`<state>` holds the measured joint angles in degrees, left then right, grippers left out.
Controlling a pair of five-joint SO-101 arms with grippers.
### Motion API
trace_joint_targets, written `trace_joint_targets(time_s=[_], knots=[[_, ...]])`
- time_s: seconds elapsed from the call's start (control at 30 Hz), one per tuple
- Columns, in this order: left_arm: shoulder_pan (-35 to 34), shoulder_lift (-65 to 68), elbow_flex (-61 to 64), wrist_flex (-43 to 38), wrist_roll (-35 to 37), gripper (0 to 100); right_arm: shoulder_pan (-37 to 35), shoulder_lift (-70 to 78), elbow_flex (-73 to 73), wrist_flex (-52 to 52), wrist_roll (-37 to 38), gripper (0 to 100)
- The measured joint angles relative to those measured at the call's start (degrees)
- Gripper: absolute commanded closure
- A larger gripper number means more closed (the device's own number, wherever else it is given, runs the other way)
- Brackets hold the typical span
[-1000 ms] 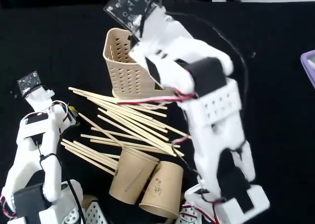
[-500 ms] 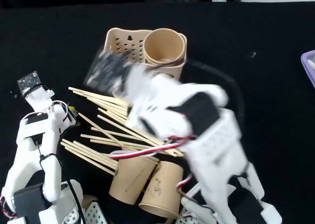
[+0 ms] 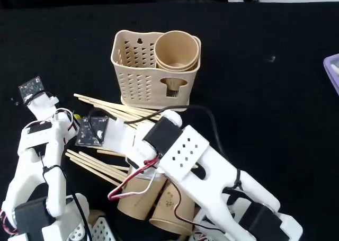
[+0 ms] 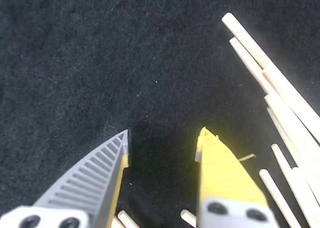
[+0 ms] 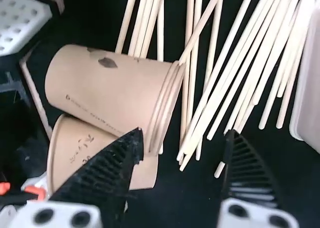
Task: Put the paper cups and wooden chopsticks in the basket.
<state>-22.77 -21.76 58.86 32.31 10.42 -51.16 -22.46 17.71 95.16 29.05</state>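
Black cloth (image 3: 275,124) covered the table in the high view. The right arm (image 3: 185,156) lay low across the chopsticks (image 3: 98,167), its wrist board (image 3: 92,131) close to the left arm (image 3: 37,156). The board hid the fingers, so their spread could not be told from there. Beyond that wrist stood the basket (image 3: 137,82), upright, with nested cups (image 3: 177,50) in one end. Two loose cups (image 3: 140,190) lay on their sides, touching each other and partly under the arm. Open cloth ran past the basket and off the arm's outer side, as far as a purple edge (image 3: 332,71).

From the left wrist, the left gripper (image 4: 162,138) stood moderately parted and held nothing, with bare cloth between and ahead of its tips. Chopstick ends lay just beside the yellow finger (image 4: 222,183). Off the grey finger (image 4: 92,183) the cloth was free.

From the right wrist, the right gripper (image 5: 184,135) was spread wide with nothing in its grip. Chopstick ends lay between its tips. One black finger (image 5: 107,173) sat by the rim of the nearer of the loose cups (image 5: 105,95); whether it touched could not be told. More chopsticks (image 5: 235,62) fanned out ahead of the other finger (image 5: 245,168).
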Motion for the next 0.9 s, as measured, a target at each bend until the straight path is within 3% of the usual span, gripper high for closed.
trace_joint_targets(time_s=[0.23,0.47,0.57,0.9], knots=[[-2.5,0.0,0.0,0.0,0.4,78,0.0,0.0,8.4,-7.0,-4.9,73.7],[-11.5,0.0,0.0,0.0,14.8,78,0.1,0.0,12.3,-9.4,-6.2,73.7],[-11.8,0.0,0.0,-0.8,16.0,78,0.1,-0.5,13.7,-9.4,-5.5,74.0],[-11.7,0.0,0.0,-2.7,16.0,78,-2.6,-2.3,15.5,-9.3,4.8,98.6]])
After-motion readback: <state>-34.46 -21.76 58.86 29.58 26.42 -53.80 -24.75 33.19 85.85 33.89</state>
